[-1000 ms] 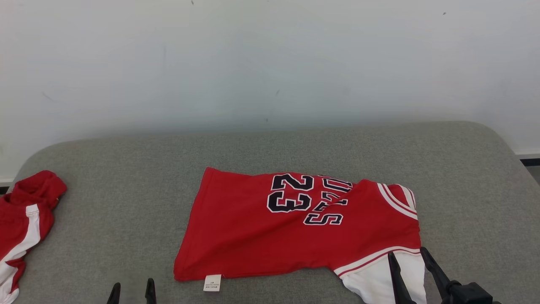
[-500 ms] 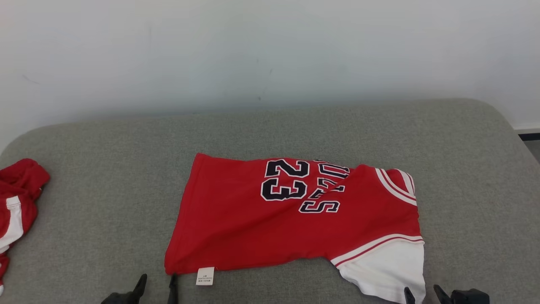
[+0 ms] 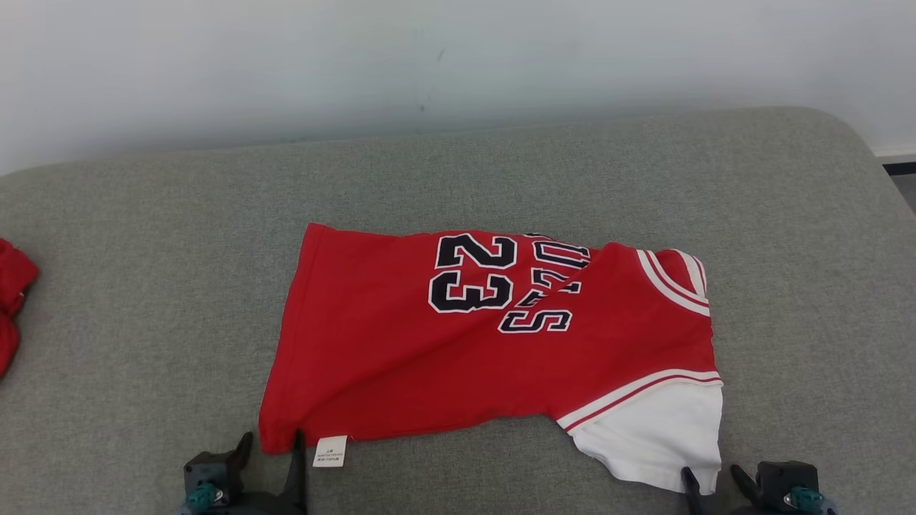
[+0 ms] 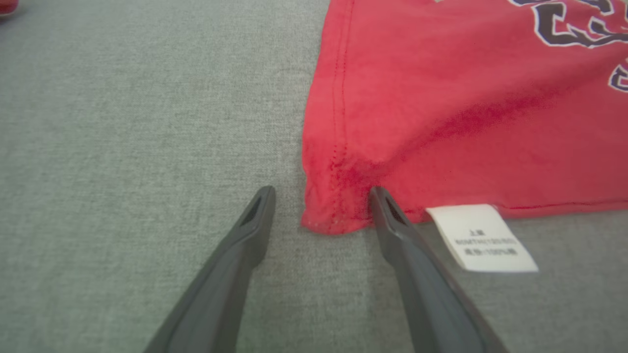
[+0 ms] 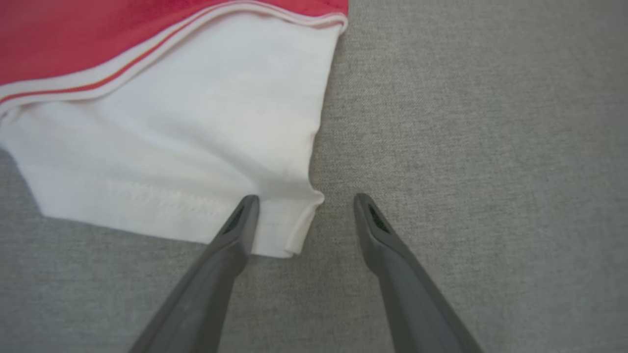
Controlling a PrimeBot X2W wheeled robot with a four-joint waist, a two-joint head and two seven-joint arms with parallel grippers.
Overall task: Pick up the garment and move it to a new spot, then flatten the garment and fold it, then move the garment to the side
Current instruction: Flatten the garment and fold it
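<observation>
A red jersey (image 3: pixel 401 357) with a black "23" lies spread on the grey cushion (image 3: pixel 143 286), its white sleeve (image 3: pixel 658 436) at the near right. My left gripper (image 3: pixel 272 445) is open at the jersey's near left hem corner. In the left wrist view that corner (image 4: pixel 338 206) sits between the fingers of the left gripper (image 4: pixel 320 192), beside a white label (image 4: pixel 483 238). My right gripper (image 3: pixel 712 473) is open at the sleeve's near corner. The right wrist view has the sleeve (image 5: pixel 196 122) with its corner reaching between the fingers of the right gripper (image 5: pixel 305 197).
A second red garment (image 3: pixel 11 300) lies at the cushion's far left edge. A white wall (image 3: pixel 429 57) rises behind the cushion. The cushion's rounded right corner and a strip of floor (image 3: pixel 903 189) show at the right.
The head camera has tilted down, so the whole picture slid up and left. My right gripper drew back from over the sleeve to its near corner. My left gripper advanced to the hem corner.
</observation>
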